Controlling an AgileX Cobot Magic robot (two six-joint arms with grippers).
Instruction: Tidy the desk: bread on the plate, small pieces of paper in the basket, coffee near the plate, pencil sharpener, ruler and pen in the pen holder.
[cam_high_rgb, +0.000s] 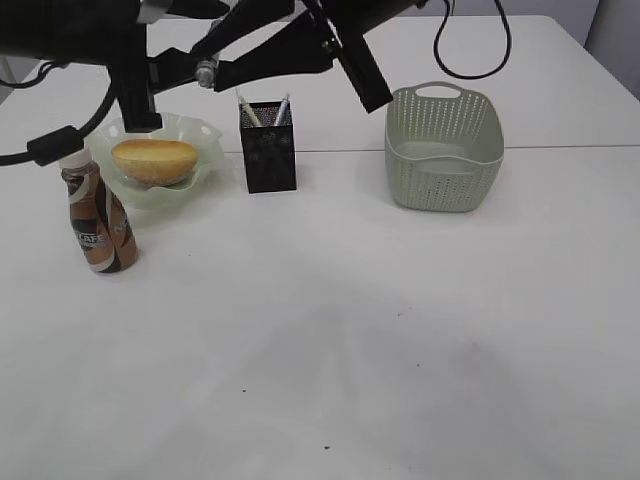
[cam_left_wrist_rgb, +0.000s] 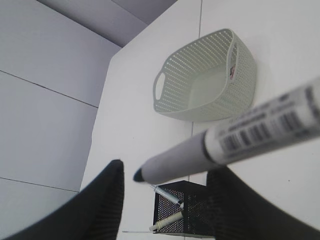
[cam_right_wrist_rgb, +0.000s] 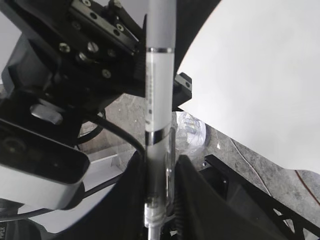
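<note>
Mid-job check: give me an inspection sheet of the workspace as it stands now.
Surface: white desk, a few dark specks.
Job's things: bread on the plate; coffee beside the plate; pen holder upright with pens inside; basket has a small reddish scrap inside.
Clutter: nothing seen.
Grippers: right gripper shut on a pen; left gripper open, that pen crossing above it.
Cables: black cable hanging from the arms.
Surroundings: grey wall panels; speckled floor.

Both arms (cam_high_rgb: 250, 50) are matte black, with black cables (cam_high_rgb: 480, 50) looping off them. Silver screws (cam_right_wrist_rgb: 92, 47) stud a black bracket. The left tool's fingers (cam_left_wrist_rgb: 95, 210) are black, rounded and finely dimpled.
</note>
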